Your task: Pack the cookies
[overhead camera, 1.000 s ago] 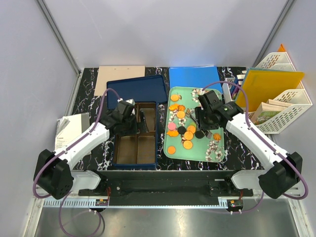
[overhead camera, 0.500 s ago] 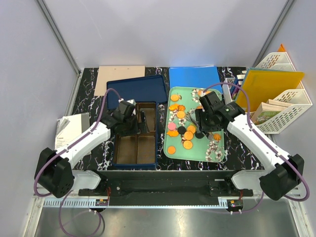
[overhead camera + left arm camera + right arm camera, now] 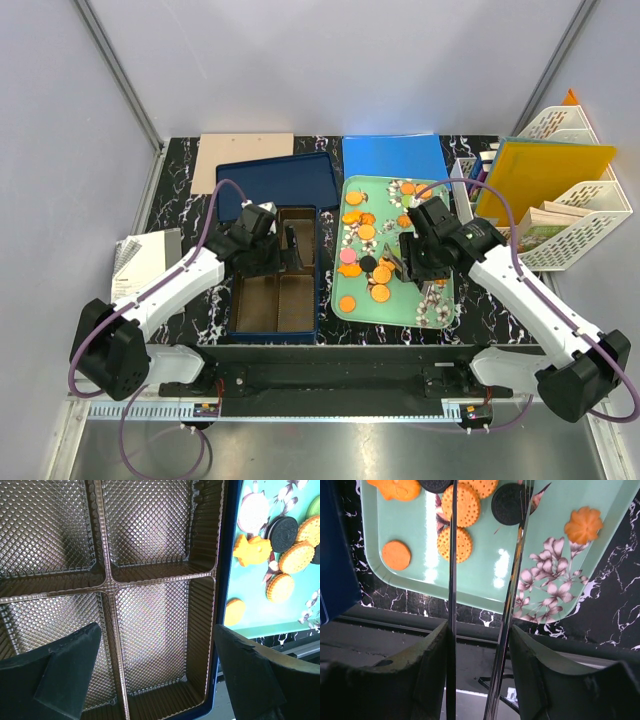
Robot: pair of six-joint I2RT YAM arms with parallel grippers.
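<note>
Round cookies [image 3: 380, 293] — mostly orange — lie on the mint-green tray [image 3: 545, 555], just ahead of metal tongs [image 3: 453, 590] apparently clamped in the right gripper [image 3: 479, 632]. The left gripper [image 3: 155, 665] gapes above the brown divided box [image 3: 150, 605].

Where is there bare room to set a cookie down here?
The compartments of the gold insert under the open left claw are all bare. On the mint tray, the strip between the cookies and its near rim is free, as is the flowered near-right corner. Farther in, cookies crowd around the tongs gripped by the right claw.
</note>
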